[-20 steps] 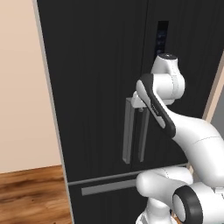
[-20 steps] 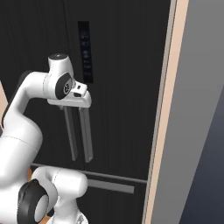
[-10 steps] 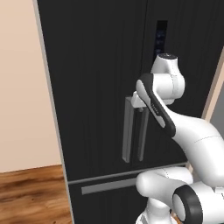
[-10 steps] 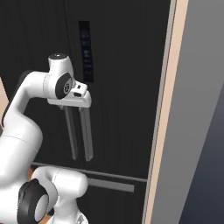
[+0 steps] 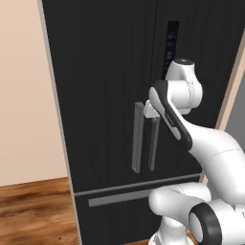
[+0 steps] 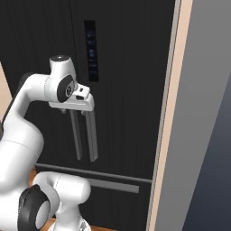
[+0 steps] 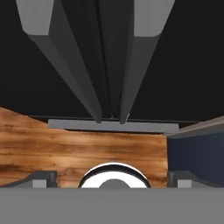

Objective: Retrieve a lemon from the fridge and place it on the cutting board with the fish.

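With both doors shut, the fridge (image 5: 119, 95) stands tall and black before the robot, its bottom drawer (image 5: 129, 197) closed below; the lemon, presumably inside, cannot be seen. The two grey handles (image 5: 145, 143) run vertically side by side at the door seam, just above that drawer. At the handles' upper ends sits the gripper (image 6: 76, 107), fingers (image 7: 40, 178) spread wide and holding nothing. From the hand, the handles stretch straight ahead and downward along the doors, so a grasp looks likely to mean closing across one bar's width.
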